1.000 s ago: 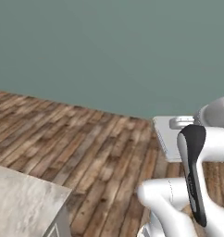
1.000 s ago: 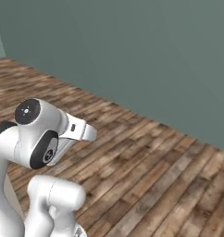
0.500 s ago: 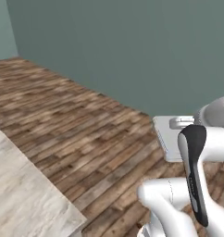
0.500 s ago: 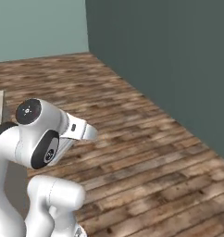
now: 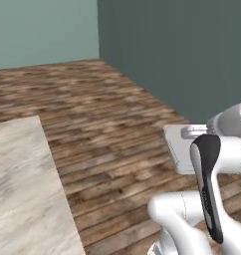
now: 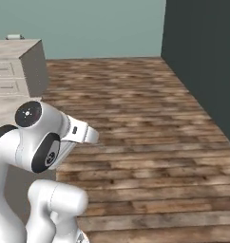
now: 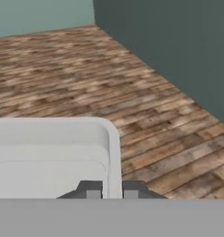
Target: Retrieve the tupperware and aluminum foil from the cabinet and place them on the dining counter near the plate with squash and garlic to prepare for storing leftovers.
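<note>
Since the earlier frames my base has turned: the room corner now shows and the pale marbled stone surface (image 5: 23, 189) fills 8 o'clock. I see my claw (image 7: 112, 189) clenched on the pale grey shallow rectangular tupperware (image 7: 53, 157), rim pinched, body extending toward 10 o'clock. Surface lies left.
</note>
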